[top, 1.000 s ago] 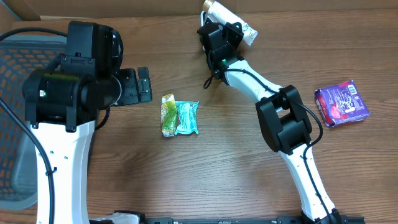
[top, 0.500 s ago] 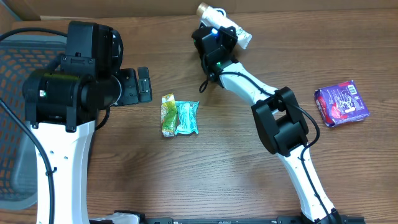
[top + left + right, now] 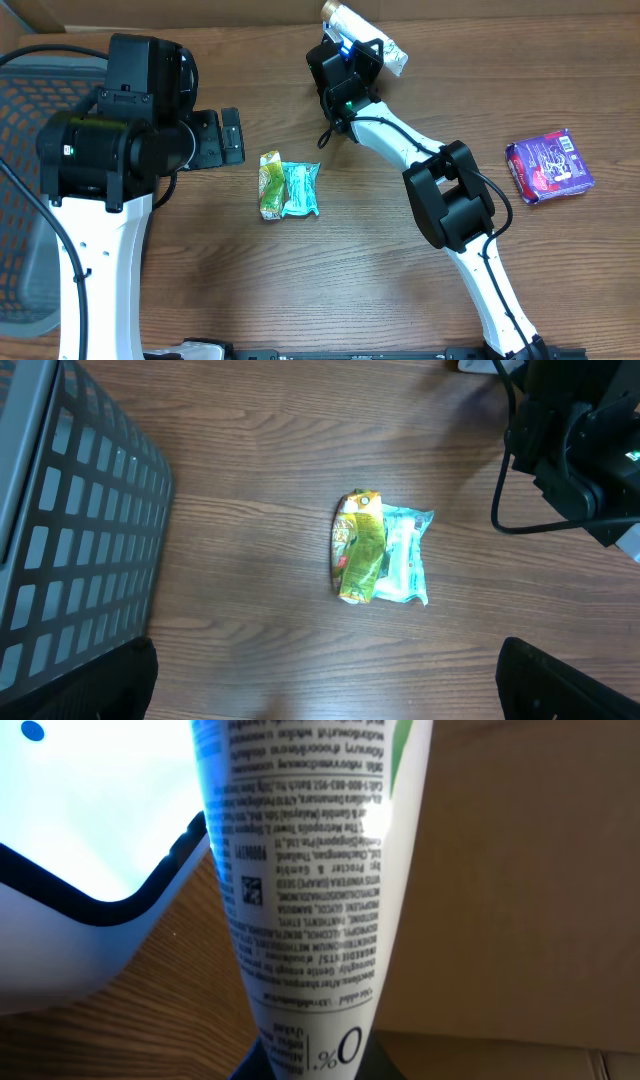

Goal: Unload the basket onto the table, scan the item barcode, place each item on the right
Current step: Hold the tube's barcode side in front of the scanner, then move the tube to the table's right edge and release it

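Right pincer (image 3: 356, 48) is clamped on the white tube (image 3: 300, 870), which is held up at the far edge of the desk (image 3: 350, 290), gold cap end toward that edge. Wrist cam shows the small-print face plus a small square code (image 3: 252, 888); no striped barcode visible on this side. A bright white body with a dark rim (image 3: 70, 810) sits just beside the tube. Probably the scanner, can't confirm. To do the scan well, I'd roll the wrist so the tube turns about its long axis until the bars face the reader, then hold it steady and square-on, close but not touching. The tube is curved and looks glossy, so expect glare and tilt slightly off it. Move slowly so the tube doesn't shift in the grip. Left pincer (image 3: 220, 138) is wide open, holding nothing, hanging over the desk near the basket. Lying on the desk: green-yellow packet (image 3: 269, 184) touching the teal packet (image 3: 301, 189) mid-desk, purple pack (image 3: 548, 165) well apart on the right. Containers: one grey mesh basket (image 3: 25, 110) at the left. The left arm covers most of it, and nothing shows in the part I can see. The left wrist cam gets only its outer wall, so contents can't be told.
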Robot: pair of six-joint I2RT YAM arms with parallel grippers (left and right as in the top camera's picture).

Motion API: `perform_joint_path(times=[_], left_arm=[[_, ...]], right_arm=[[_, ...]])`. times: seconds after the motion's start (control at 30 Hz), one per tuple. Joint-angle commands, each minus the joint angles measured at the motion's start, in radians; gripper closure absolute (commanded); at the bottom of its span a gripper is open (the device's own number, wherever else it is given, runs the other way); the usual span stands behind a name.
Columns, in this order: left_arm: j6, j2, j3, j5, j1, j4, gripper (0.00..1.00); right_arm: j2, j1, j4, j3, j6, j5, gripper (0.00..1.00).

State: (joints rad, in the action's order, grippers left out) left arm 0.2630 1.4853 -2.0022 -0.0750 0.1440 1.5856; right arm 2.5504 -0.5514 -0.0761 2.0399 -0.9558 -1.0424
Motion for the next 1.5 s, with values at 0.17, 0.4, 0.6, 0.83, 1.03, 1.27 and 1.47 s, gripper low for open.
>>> perform_joint_path(times=[0.17, 0.4, 0.6, 0.83, 1.03, 1.27, 1.47], left_arm=[[0.014, -0.002, -0.003, -0.002, 0.000, -0.001, 0.01], [0.014, -0.002, -0.003, -0.002, 0.000, -0.001, 0.00], [0.014, -0.002, -0.003, -0.002, 0.000, -0.001, 0.00], [0.014, -0.002, -0.003, -0.002, 0.000, -0.001, 0.00], [0.014, -0.002, -0.003, -0.003, 0.000, -0.001, 0.01], [0.014, -0.002, -0.003, -0.002, 0.000, -0.001, 0.01], [0.014, -0.002, -0.003, -0.002, 0.000, -0.001, 0.00]], right_arm=[[-0.020, -0.016, 0.019, 0.009, 0.005, -0.050, 0.96], [-0.091, -0.037, 0.019, 0.009, 0.016, -0.048, 0.96], [-0.217, -0.064, -0.096, 0.009, 0.119, -0.001, 0.96], [-0.403, -0.067, -0.650, 0.009, 0.492, 0.618, 0.96], [-0.507, 0.008, -0.842, 0.009, 0.887, 1.011, 0.96], [-0.494, 0.207, -1.069, -0.013, 0.992, 1.302, 0.96], [-0.472, 0.360, -1.115, -0.164, 0.944, 1.155, 0.96]])
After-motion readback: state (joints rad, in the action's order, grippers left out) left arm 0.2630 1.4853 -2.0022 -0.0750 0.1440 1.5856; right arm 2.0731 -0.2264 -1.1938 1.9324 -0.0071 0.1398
